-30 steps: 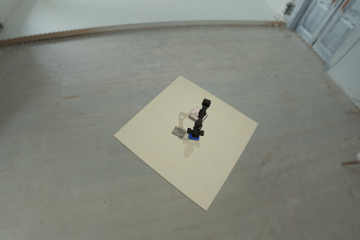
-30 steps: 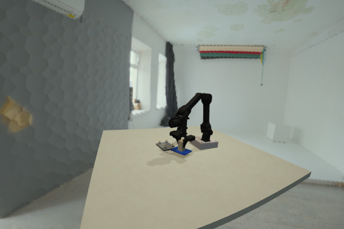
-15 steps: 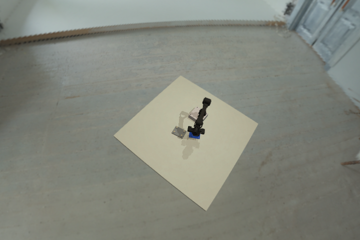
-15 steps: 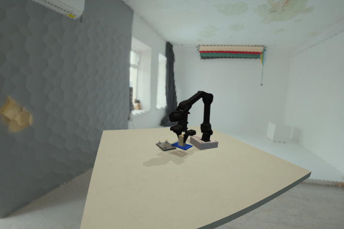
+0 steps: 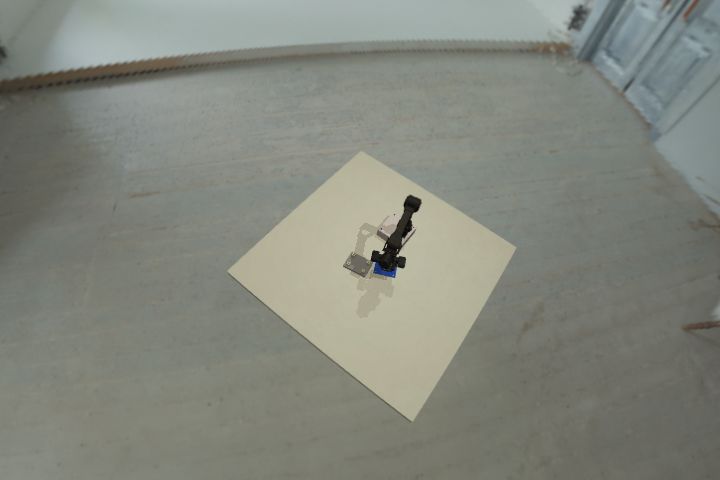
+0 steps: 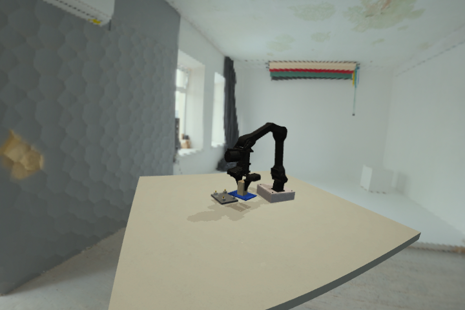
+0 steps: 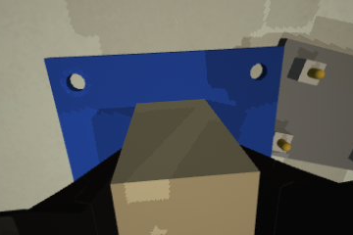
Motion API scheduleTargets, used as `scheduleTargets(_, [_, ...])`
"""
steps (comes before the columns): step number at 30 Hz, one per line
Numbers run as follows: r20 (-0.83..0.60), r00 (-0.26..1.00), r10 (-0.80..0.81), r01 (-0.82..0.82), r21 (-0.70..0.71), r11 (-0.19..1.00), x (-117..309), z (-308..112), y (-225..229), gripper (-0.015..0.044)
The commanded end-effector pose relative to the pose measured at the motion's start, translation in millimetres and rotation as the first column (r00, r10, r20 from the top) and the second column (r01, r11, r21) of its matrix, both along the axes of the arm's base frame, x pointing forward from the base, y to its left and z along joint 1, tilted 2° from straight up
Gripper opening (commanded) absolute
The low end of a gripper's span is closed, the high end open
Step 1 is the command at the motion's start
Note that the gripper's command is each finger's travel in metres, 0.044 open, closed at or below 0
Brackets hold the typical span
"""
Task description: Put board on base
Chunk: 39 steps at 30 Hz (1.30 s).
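With the jaws clamped on the tan handle (image 6: 242, 187) (image 7: 186, 147), the grey base (image 5: 358, 264) (image 6: 225, 196) (image 7: 327, 108) sits right of the blue board (image 5: 384, 271) (image 6: 245, 195) (image 7: 155, 73) in the wrist view, slightly skewed to it.

Grey textured wall (image 6: 93, 109) beside bright windows (image 6: 219, 109), dark curtain (image 6: 230, 109), worn pale floor (image 5: 174, 283) (image 6: 68, 252).

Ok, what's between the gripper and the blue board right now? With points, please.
The tan handle (image 6: 241, 187) (image 7: 184, 206), standing on the blue board (image 5: 384, 273) (image 6: 248, 196) (image 7: 150, 75) and clamped in the gripper (image 5: 387, 263) (image 6: 243, 188) (image 7: 176, 150). The exterior and wrist views show it.
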State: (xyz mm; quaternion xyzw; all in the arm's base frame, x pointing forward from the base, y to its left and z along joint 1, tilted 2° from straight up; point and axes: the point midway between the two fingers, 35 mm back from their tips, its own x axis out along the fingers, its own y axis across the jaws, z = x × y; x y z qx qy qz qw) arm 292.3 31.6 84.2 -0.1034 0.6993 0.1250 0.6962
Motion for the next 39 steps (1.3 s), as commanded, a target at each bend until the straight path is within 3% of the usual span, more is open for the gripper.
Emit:
scheduleTargets(1, [0.008, 1.000, -0.012, 0.012, -0.005, 1.000, 6, 2, -8, 0.0000])
scheduleTargets(39, [0.011, 0.983, -0.184, 0.184, -0.013, 0.983, 28, 2, -98, 0.0000])
